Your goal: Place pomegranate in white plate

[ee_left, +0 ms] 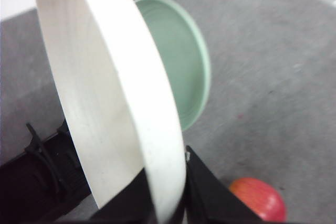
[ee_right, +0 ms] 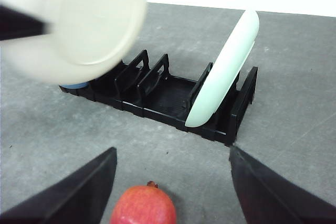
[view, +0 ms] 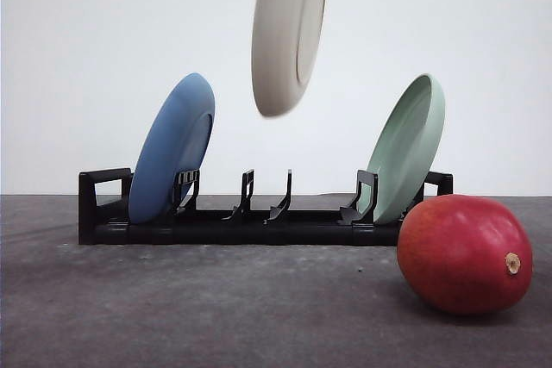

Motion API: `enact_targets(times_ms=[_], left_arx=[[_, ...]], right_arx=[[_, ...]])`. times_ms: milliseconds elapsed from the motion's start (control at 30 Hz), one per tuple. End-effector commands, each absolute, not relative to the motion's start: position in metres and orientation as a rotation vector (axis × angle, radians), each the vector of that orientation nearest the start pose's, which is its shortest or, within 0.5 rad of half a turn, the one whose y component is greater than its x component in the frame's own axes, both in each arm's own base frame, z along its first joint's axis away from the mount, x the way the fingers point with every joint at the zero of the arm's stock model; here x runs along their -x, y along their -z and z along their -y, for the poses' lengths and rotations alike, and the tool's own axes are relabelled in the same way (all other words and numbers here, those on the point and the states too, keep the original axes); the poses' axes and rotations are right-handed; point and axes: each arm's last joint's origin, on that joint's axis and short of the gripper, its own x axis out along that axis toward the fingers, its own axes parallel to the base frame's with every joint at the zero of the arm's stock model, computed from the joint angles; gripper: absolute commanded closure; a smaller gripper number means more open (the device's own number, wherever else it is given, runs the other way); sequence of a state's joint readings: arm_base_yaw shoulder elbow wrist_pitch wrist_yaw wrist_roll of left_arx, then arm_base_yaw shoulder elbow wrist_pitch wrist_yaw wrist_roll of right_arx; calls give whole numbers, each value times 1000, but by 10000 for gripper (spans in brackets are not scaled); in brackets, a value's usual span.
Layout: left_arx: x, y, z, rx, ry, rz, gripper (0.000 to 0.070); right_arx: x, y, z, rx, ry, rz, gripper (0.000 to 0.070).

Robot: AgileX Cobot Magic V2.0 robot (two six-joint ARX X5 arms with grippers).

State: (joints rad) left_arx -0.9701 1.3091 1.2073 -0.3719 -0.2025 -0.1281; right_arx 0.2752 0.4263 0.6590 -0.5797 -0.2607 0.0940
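The pomegranate (view: pixel 464 253) lies on the grey table (view: pixel 216 308) nearest to the front camera, at the right side, with its small tan stem end turned to the right. In the right wrist view the same fruit (ee_right: pixel 145 204) sits between the two dark fingers of the right gripper (ee_right: pixel 173 192), which are spread wide apart and do not touch it. Behind the fruit stands a black rack (view: pixel 259 213) across the table. A blue plate (view: pixel 172 148) leans on its edge in the left end of the rack, and a pale green plate (view: pixel 407 146) leans in the right end, just behind the pomegranate; the slots between them are free. Above the middle of the rack the white plate (view: pixel 287 32) hangs in the air, almost upright and a little tilted, well clear of the rack. In the left wrist view the left gripper (ee_left: pixel 170 203) is closed on the rim of the white plate (ee_left: pixel 105 93), one dark finger on each side of the edge, and the green plate (ee_left: pixel 178 61) and the fruit (ee_left: pixel 258 198) are seen beyond it.
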Motion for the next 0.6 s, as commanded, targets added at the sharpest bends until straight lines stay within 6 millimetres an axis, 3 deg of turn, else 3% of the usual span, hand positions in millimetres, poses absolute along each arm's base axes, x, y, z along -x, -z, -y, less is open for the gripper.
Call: enact_targets(times_ms=[0, 300, 567], left_arx=[[-155, -347, 230, -113, 729, -422, 689], [-95, -310, 189, -110, 725, -329, 690], [-75, -281, 176, -519, 790, -454, 690]], right_arx=[[-88, -299, -33, -98, -520, -359, 271], [-88, -299, -33, -98, -519, -359, 271], [-88, -299, -33, -99, -520, -359, 271]])
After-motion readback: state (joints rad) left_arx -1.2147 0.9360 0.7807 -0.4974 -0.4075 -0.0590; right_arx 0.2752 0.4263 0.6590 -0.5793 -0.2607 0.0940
